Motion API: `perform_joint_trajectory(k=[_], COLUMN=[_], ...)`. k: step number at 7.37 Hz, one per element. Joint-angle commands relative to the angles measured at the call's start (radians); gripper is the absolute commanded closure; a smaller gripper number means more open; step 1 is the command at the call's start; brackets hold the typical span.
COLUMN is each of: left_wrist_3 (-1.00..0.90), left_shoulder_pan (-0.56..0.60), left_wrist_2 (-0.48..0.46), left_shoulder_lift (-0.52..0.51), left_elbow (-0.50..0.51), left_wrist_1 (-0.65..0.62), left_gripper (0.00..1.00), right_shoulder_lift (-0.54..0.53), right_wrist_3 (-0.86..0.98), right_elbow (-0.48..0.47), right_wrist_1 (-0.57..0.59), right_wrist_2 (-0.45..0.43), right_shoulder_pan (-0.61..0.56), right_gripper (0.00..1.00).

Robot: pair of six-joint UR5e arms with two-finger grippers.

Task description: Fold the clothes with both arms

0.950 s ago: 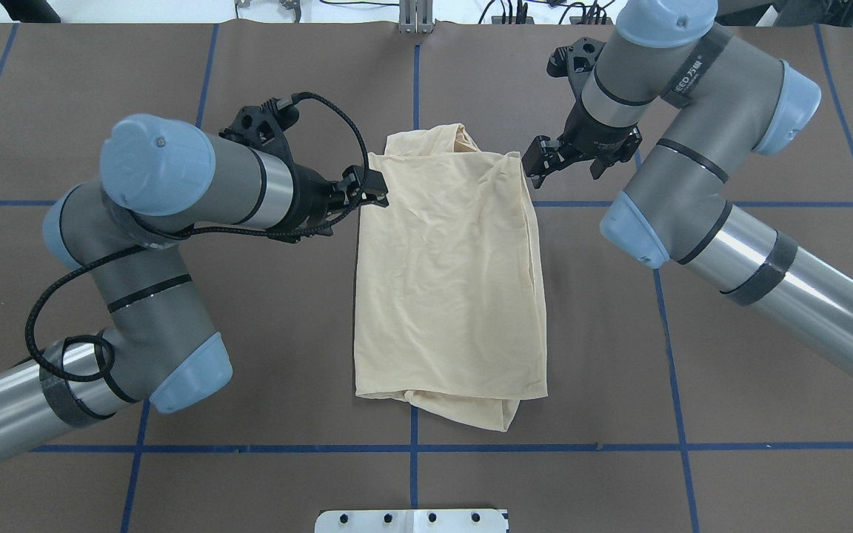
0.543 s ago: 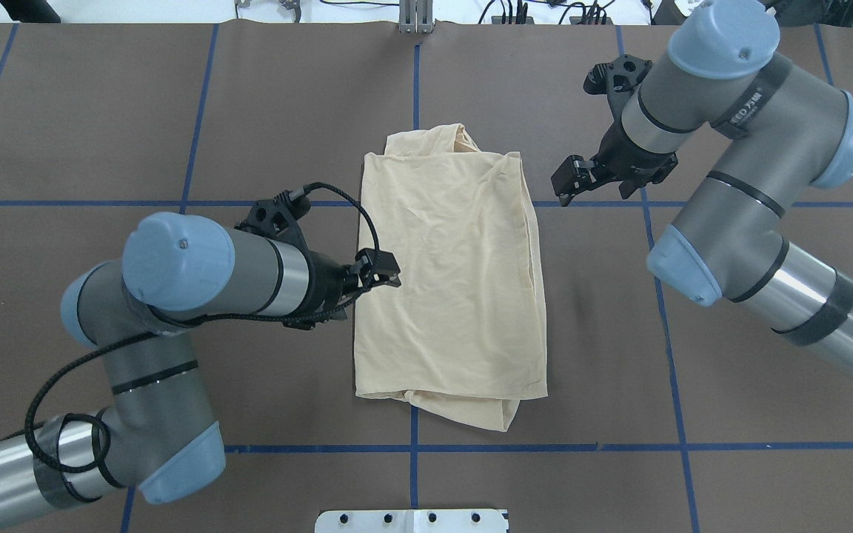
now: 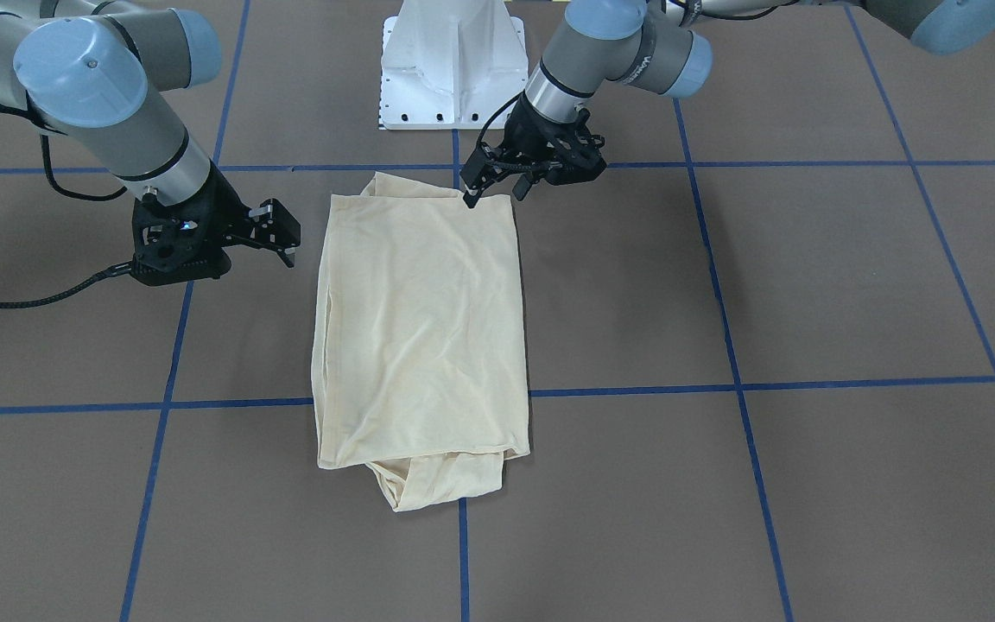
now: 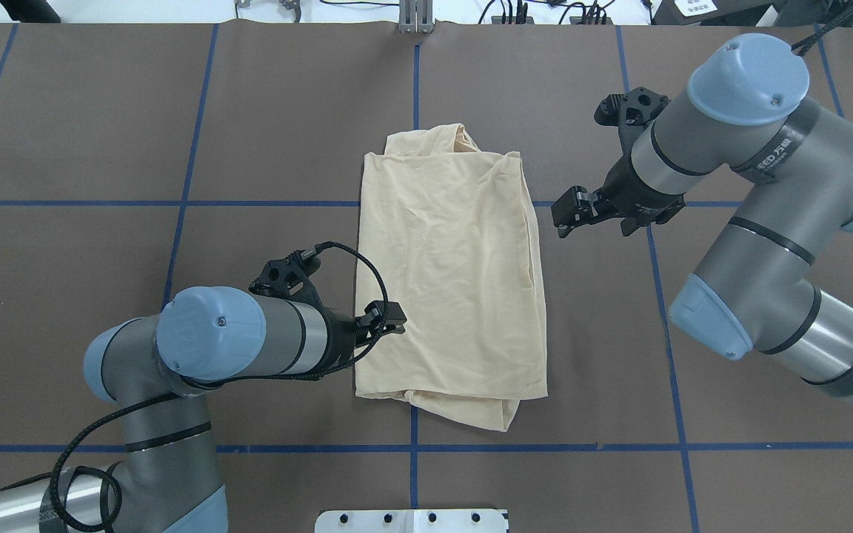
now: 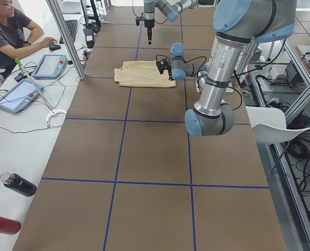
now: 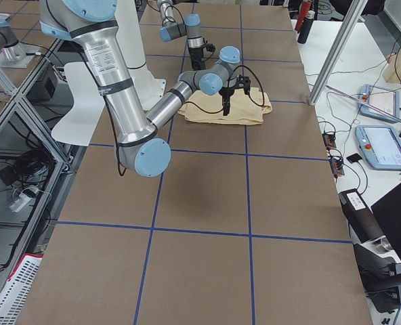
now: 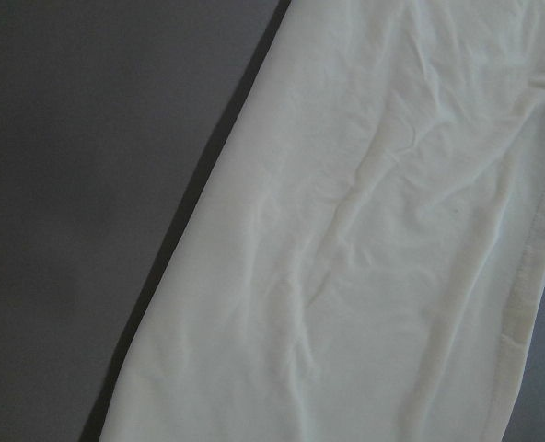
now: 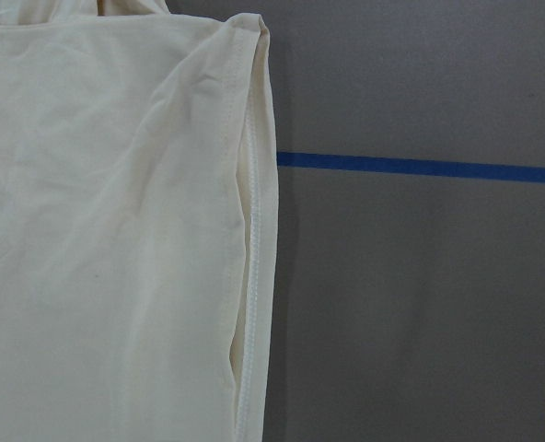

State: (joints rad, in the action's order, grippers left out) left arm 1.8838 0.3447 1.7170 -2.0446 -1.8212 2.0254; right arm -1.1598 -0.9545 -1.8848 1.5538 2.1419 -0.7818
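Note:
The clothes, one pale cream-yellow shirt [image 4: 452, 274], lie flat in a long folded rectangle in the middle of the table [image 3: 420, 320], with bunched cloth sticking out at both short ends. My left gripper [image 4: 388, 318] hovers open over the shirt's left edge near the robot's end; it is at the top right corner of the shirt [image 3: 493, 186] in the front view. My right gripper [image 4: 566, 213] stands open a short way off the shirt's right edge, holding nothing [image 3: 283, 231]. Both wrist views show only cloth [image 7: 365, 258] [image 8: 107, 230] and brown table.
Blue tape lines [image 4: 415, 74] grid the brown table cover. The white pedestal base [image 3: 450, 65] sits at the robot's edge. A person [image 5: 8, 31], tablets [image 5: 50, 65] and a metal pole [image 5: 66, 36] are along the far side bench.
My left gripper has slid from the shirt's far left corner along its left edge toward the robot. My right gripper has moved toward the robot from the far right corner. The shirt has not moved.

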Motion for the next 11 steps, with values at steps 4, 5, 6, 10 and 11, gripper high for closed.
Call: perform_joint_trajectory(k=[4, 5, 6, 10, 11], left_wrist_3=[-0.012, -0.012, -0.012, -0.012, -0.012], left_shoulder_pan=[-0.059, -0.070, -0.076, -0.078, -0.078], left_wrist_2=[-0.002, -0.002, -0.002, -0.004, -0.004], left_shoulder_lift=[-0.003, -0.008, -0.011, -0.020, -0.022], left_elbow=[0.023, 0.034, 0.042, 0.057, 0.057], left_wrist_1=[-0.111, -0.113, -0.113, -0.111, -0.111], left_gripper=[0.00, 0.02, 0.10, 0.55, 0.63], right_shoulder_lift=[-0.003, -0.003, -0.003, -0.001, -0.003], right_wrist_3=[-0.013, -0.013, -0.013, -0.013, -0.013], right_elbow=[-0.007, -0.005, -0.007, -0.005, -0.005], right_wrist_1=[-0.001, -0.001, -0.001, -0.001, -0.001], right_wrist_2=[0.004, 0.007, 0.012, 0.013, 0.012], right_shoulder_pan=[0.015, 0.015, 0.015, 0.013, 0.013], right_gripper=[0.00, 0.00, 0.00, 0.00, 0.00])
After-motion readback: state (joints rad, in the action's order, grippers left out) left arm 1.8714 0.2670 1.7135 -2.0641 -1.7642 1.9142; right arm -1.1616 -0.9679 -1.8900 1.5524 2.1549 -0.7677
